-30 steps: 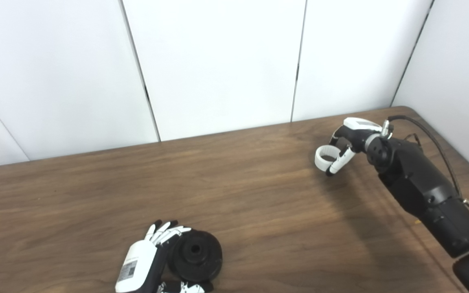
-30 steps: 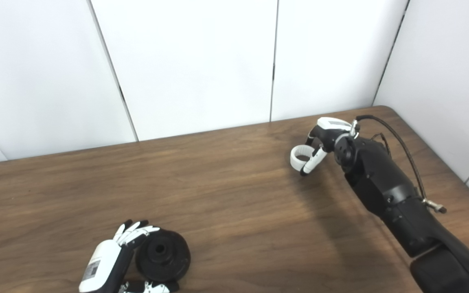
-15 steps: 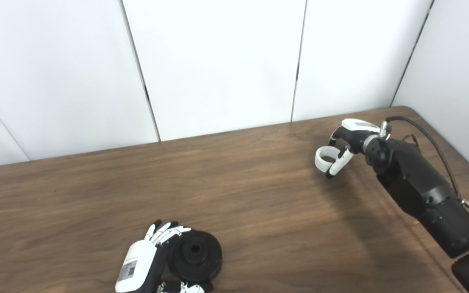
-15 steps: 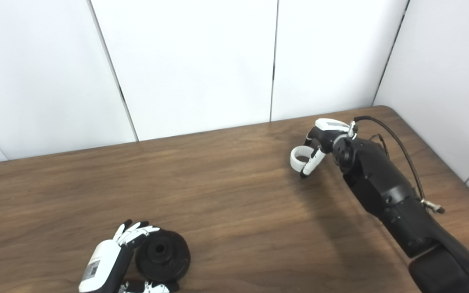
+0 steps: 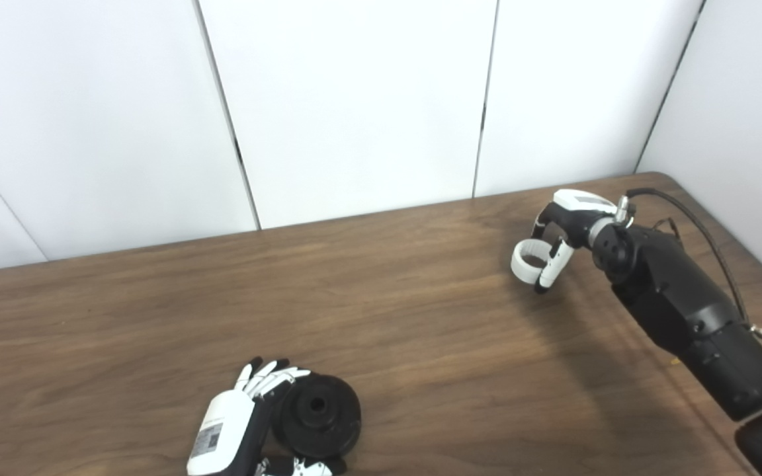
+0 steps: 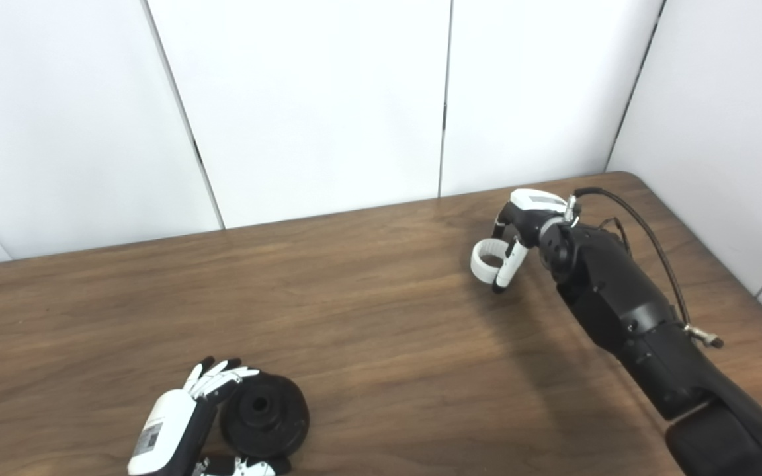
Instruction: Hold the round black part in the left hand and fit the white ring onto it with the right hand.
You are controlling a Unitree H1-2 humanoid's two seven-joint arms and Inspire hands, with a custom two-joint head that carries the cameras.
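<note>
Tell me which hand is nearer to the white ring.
Right. The right hand is closed around the white ring at the table's far right. The left hand is far away at the near edge, cupping the round black part.

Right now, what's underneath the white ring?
Bare brown table and a shadow show beneath the white ring, which the right hand grips. Whether the ring touches the wood cannot be told; its fingers cover the ring's near side.

Brown wood-grain desk (image 5: pixel 421 317) with a rounded far corner, backed by white wall panels (image 5: pixel 354 99) split by dark seams.
</note>
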